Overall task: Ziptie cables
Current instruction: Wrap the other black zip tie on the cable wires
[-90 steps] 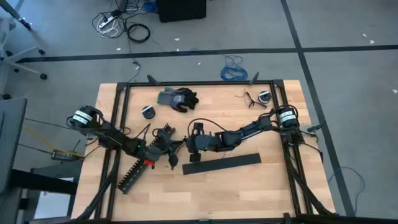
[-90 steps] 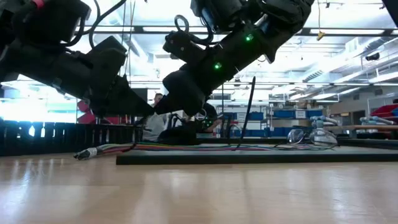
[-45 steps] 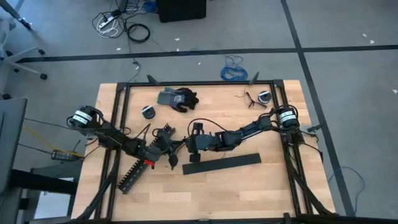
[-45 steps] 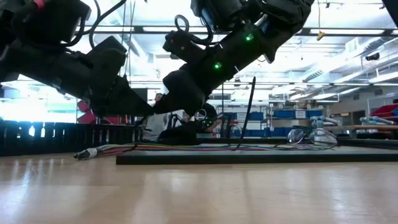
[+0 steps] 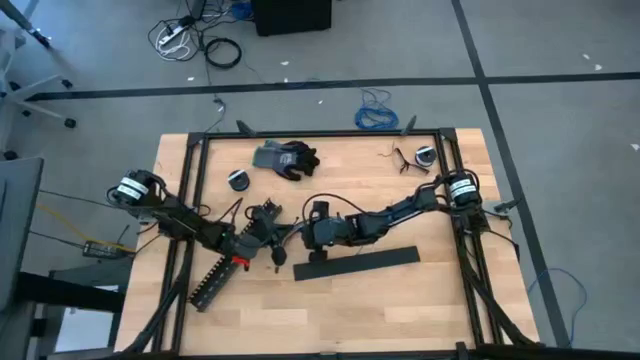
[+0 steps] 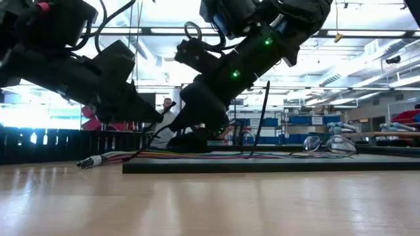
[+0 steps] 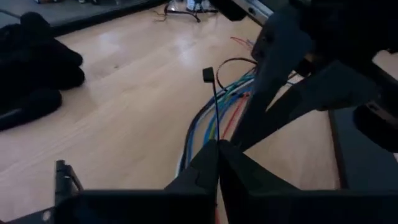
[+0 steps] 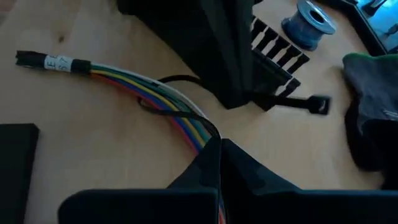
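The cables (image 8: pixel 143 87), a bundle of coloured wires, lie on the wooden table between my two grippers; they also show as cables (image 7: pixel 208 118) in the left wrist view. My right gripper (image 8: pixel 219 144) is shut on the ziptie's strip, above them. A thin black ziptie (image 7: pixel 213 106) runs out from my left gripper (image 7: pixel 217 149), which is shut on it. In the right wrist view, a black strip (image 8: pixel 177 79) curves across the bundle. In the high view my left gripper (image 5: pixel 278 250) and right gripper (image 5: pixel 302 240) nearly meet at the table's middle. My left gripper pinches the ziptie's thin strip (image 7: pixel 216 134) between its two fingers. The length with the square head (image 7: pixel 208 74) sticks out past the fingertips, above the cables. My right gripper pinches the ziptie's strip between its two fingers, above the wires. The labelled end (image 8: pixel 50 62) lies on the table.
A flat black bar (image 5: pixel 355 262) lies near the grippers on the near side. A slotted black duct (image 5: pixel 215 280) lies under my left arm. A dark glove (image 5: pixel 285 157), a small spool (image 5: pixel 238 179) and glasses (image 5: pixel 415 158) sit toward the far edge. A thin black strip (image 6: pixel 262 118) stands upright.
My right gripper has shifted a little toward the table's right edge and slightly down, still shut on the ziptie's strip. My left gripper has kept its place.
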Action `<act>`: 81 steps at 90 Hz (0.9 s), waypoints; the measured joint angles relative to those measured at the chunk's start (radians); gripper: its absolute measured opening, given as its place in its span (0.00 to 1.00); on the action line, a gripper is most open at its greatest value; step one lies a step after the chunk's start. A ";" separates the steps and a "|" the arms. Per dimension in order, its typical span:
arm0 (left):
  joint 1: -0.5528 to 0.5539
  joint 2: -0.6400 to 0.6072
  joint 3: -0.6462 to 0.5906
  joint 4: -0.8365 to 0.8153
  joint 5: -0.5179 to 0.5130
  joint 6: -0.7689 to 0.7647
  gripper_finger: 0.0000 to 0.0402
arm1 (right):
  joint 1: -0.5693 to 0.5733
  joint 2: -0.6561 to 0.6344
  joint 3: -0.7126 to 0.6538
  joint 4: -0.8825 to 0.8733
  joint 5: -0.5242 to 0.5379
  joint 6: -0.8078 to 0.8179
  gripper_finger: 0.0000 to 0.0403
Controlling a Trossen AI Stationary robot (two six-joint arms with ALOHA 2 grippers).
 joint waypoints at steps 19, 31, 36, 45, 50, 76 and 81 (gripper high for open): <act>0.000 0.000 0.000 -0.001 0.031 -0.014 0.00 | -0.006 0.000 0.000 0.006 0.000 -0.008 0.00; 0.000 0.000 0.000 -0.008 0.035 -0.018 0.00 | -0.011 0.000 0.000 0.013 0.001 -0.009 0.00; 0.000 0.000 0.000 -0.011 0.035 -0.018 0.00 | -0.012 0.000 0.000 0.016 0.001 -0.009 0.00; 0.000 0.000 0.000 -0.023 0.032 -0.019 0.00 | -0.011 0.000 0.000 0.016 0.001 -0.009 0.00; 0.000 0.000 0.000 -0.026 0.027 -0.019 0.00 | -0.010 0.000 0.000 0.012 0.001 -0.008 0.00; 0.000 0.000 0.000 -0.030 0.020 -0.019 0.00 | -0.009 0.000 0.000 0.012 0.000 -0.004 0.00; 0.000 0.000 0.000 -0.030 0.020 -0.019 0.00 | -0.009 0.000 0.000 0.016 -0.009 -0.009 0.00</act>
